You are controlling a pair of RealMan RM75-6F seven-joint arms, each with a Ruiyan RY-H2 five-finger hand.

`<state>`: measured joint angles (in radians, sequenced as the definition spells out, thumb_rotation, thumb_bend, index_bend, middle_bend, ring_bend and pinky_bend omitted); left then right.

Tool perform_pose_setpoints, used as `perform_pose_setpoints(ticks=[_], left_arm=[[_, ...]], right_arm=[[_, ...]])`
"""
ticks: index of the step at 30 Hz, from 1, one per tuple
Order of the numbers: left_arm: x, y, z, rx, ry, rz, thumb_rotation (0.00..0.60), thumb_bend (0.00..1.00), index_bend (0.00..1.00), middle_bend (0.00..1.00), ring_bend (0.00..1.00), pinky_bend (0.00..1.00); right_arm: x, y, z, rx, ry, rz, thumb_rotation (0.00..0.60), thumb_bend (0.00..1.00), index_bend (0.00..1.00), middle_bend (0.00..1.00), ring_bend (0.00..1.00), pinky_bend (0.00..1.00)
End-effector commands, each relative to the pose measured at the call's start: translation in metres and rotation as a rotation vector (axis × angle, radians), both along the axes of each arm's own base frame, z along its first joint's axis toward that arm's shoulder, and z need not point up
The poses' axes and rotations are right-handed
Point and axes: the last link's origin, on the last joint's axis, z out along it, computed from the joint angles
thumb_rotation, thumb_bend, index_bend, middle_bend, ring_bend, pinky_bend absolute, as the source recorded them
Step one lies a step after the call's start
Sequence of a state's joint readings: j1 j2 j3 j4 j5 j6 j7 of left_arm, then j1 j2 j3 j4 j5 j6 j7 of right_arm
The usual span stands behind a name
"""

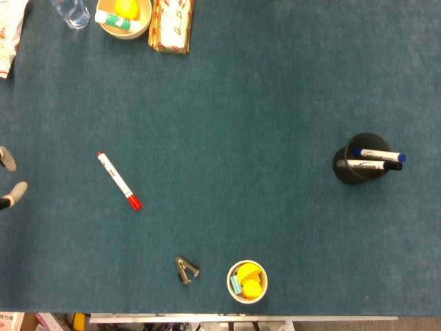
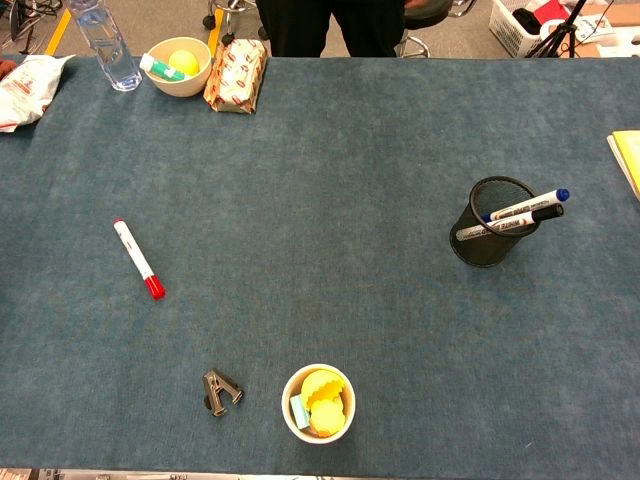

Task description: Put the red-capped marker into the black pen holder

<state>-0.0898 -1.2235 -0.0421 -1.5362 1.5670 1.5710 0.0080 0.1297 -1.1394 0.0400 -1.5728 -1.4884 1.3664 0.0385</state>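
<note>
An office or lab: blue felt-covered table [image 2: 350, 150], rolling chair base [image 2: 232, 12], storage crate [image 2: 520, 22] behind.

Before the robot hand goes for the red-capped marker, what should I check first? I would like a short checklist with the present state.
1. Marker lies flat, nothing touching it: ok.
2. Holder stands upright: ok.
3. Holder has room beside its two pens: ok.
4. Left robot hand open: cannot tell, only fingertips show at the edge of the head view.
5. Right robot hand in view: not ok.
</note>
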Motion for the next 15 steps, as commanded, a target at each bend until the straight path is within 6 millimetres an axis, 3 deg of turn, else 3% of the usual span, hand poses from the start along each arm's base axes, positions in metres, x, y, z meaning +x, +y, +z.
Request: perform_pose_setpoints(ticks=[1, 15], left_arm=[[0.0000, -0.0015, -0.0001, 0.002, 0.000, 0.000, 0.600, 0.00, 0.58, 0.57, 0.50, 0.65], [-0.0005, 0.0012, -0.0041, 0.019, -0.027, -0.015, 0.600, 0.04, 0.59, 0.60, 0.49, 0.61]], right_arm=[[0.0003, -0.0016, 0.0003, -0.001, -0.001, 0.006, 0.600, 0.23, 0.40, 0.30, 0.30, 0.49], [0.0001, -0.0032, 0.0026, -0.010, -0.005, 0.005, 0.600, 0.23, 0.40, 0.30, 0.30, 0.49]])
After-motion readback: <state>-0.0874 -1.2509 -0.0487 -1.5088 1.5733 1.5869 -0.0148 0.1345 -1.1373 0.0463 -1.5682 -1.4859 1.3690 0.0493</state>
